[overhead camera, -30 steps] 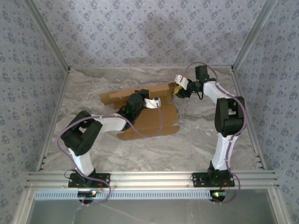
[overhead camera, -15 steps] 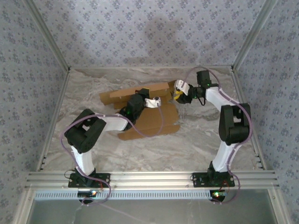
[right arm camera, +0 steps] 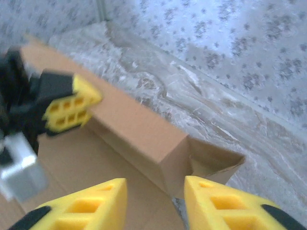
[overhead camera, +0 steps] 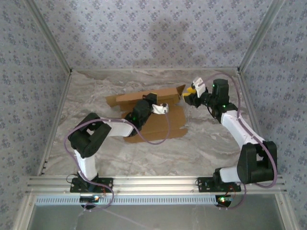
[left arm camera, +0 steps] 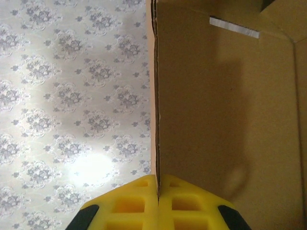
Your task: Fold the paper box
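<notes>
Marble tabletop (overhead camera: 201,148) beneath half-folded paper box (overhead camera: 139,98)

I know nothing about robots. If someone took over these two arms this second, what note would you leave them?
The left fingers are shut on the top edge of the raised long wall of the tan-brown cardboard paper box, holding it upright.
The right fingers are open and hold nothing, just off that wall's right end, by the small corner flap.
The box's base lies flat on the marbled table.
Done: one long wall stands.
Left: probably tuck the corner flap, raise the remaining sides, close up.
</notes>
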Robot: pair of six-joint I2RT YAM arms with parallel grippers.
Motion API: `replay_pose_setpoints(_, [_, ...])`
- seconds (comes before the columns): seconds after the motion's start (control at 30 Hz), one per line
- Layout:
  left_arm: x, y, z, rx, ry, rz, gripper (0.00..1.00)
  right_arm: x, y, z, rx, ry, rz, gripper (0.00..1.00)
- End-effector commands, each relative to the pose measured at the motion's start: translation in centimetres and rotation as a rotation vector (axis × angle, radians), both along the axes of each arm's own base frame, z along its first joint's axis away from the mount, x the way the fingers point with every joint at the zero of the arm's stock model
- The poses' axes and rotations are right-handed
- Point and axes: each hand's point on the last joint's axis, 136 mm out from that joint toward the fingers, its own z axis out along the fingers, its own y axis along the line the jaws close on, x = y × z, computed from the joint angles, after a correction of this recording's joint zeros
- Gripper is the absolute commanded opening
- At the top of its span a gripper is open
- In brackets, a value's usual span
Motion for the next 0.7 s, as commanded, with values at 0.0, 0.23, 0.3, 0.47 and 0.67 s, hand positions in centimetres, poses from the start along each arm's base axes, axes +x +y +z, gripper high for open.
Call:
replay_pose_setpoints(0.0, [-2.1,0.1,-4.1,0.065,0.169,-0.077,0.00,1.5,-2.4,2.6,0.104,0.173,-0.216,0.36])
replay_pose_setpoints(0.23, [-4.1,0.0,-2.2,0.003,0.305,-0.205,0.00,2.6,-4.8,2.6,0.312,0.352,-0.454,0.30])
replay_pose_setpoints(0.3, [-4.8,-0.1,-1.2,-0.011,0.322,-0.238,0.00,2.3,-5.4,2.1,0.339,0.433,-0.494,0.35])
replay_pose_setpoints(0.47, [-5.0,0.1,-0.3,-0.001,0.297,-0.246,0.00,0.4,-7.5,1.3,0.329,0.393,-0.603,0.54])
replay_pose_setpoints(0.67, [-6.4,-0.9,-0.1,0.010,0.317,-0.296,0.00,-2.2,-7.5,0.3,0.361,0.433,-0.577,0.56])
